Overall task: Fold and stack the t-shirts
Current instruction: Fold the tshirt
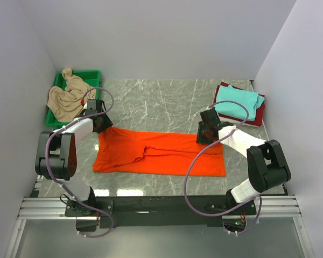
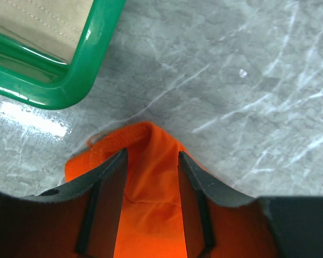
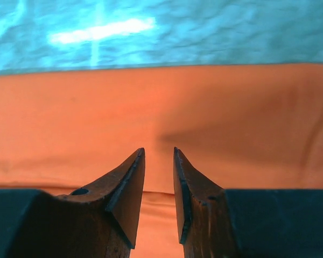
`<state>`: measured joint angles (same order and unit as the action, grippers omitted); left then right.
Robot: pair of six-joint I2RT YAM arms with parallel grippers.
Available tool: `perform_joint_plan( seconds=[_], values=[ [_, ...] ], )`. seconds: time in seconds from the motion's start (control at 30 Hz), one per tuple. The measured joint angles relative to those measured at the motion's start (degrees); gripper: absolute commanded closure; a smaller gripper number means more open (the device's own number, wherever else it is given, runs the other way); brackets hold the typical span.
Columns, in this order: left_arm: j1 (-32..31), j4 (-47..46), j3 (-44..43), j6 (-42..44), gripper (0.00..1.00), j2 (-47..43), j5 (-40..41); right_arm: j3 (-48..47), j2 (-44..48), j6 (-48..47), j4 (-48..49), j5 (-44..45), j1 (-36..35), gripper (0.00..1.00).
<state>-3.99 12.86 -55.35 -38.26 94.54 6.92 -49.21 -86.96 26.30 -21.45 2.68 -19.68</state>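
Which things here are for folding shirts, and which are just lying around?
For the job:
orange t-shirt, spread out
beige t-shirt in the green tray
teal t-shirt on the dark red t-shirt

Just lying about:
green tray
marble table

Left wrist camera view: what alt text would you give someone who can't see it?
Two dark fingers of the left gripper straddle a bunched-up corner of an orange t-shirt on a grey marble table. A green tray holding beige cloth shows at upper left.

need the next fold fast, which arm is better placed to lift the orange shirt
Probably left: left fingers straddle a raised corner of the orange t-shirt; right fingers sit over flat cloth.
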Motion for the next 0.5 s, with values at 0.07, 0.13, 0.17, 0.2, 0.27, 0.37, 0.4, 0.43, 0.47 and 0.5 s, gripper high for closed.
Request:
perform_joint_plan(
  seconds=[0.07,0.13,0.17,0.2,0.27,0.37,0.4,0.43,0.47,0.5],
  values=[
    [0.11,-0.13,0.00,0.09,0.54,0.63,0.15,0.52,-0.02,-0.20,0.09,0.15,1.36,0.65],
    [0.17,-0.24,-0.02,0.13,0.58,1.22,0.46,0.66,-0.17,-0.22,0.02,0.15,2.51,0.65],
    [0.22,-0.24,-0.02,0.15,0.64,1.49,0.52,0.66,-0.35,-0.22,0.04,0.15,3.04,0.65],
    [0.24,-0.26,-0.09,0.13,0.68,1.81,0.57,0.66,-0.57,-0.22,0.02,0.24,3.45,0.65],
    [0.26,-0.33,-0.42,0.28,0.77,2.73,0.72,0.66,-1.07,-0.09,-0.15,0.61,4.04,0.65],
    [0.26,-0.42,-0.70,0.55,0.86,3.67,1.18,0.63,-2.14,0.79,-0.76,0.83,4.74,0.66],
    [0.26,-0.42,-0.70,0.59,0.88,3.78,1.42,0.63,-2.60,1.11,-1.07,0.79,4.87,0.66],
    [0.26,-0.39,-0.70,0.70,0.89,3.82,1.64,0.57,-3.08,1.38,-1.49,0.79,5.05,0.66],
    [0.26,-0.39,-0.70,0.76,0.90,3.82,1.99,0.50,-3.54,1.84,-1.75,0.76,5.25,0.67],
    [0.26,-0.39,-0.72,0.76,0.91,3.82,2.14,0.24,-3.72,2.01,-1.90,0.79,5.42,0.67]
  ],
)
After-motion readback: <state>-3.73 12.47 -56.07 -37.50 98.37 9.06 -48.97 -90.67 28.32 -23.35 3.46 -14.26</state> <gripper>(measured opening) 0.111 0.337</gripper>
